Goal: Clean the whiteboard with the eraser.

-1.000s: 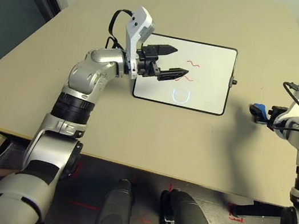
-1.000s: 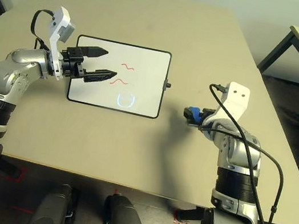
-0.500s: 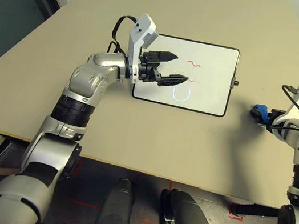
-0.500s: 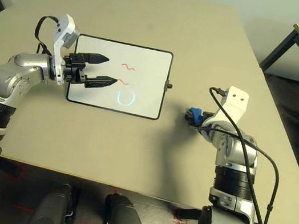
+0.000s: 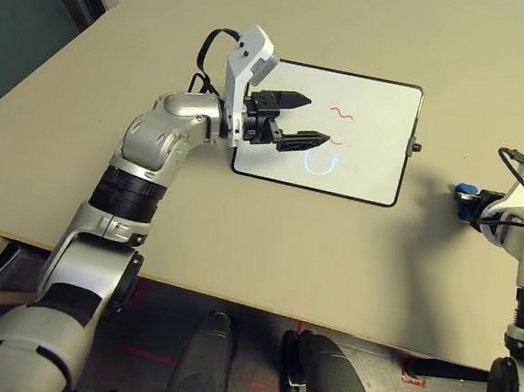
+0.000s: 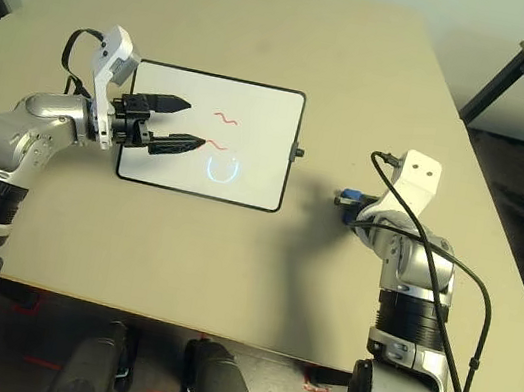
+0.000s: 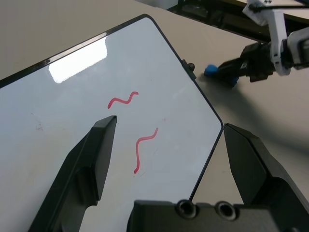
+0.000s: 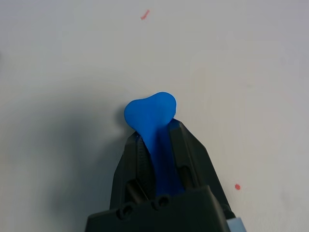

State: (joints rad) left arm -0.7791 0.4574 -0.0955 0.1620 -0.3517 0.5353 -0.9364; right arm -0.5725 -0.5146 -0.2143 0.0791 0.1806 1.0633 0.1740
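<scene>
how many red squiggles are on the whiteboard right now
2. One red squiggle lies on the whiteboard toward its far edge, and the other red squiggle sits just nearer the robot, between the open jaws of the left gripper. None seem hidden.

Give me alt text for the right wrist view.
The right claw is shut on the blue eraser, whose rounded end sticks out past the black fingers. Behind it is the beige table, with small red marks.

whiteboard [image 5: 353, 141] on table [image 5: 332, 259], eraser [image 5: 465, 192] to its right
</scene>
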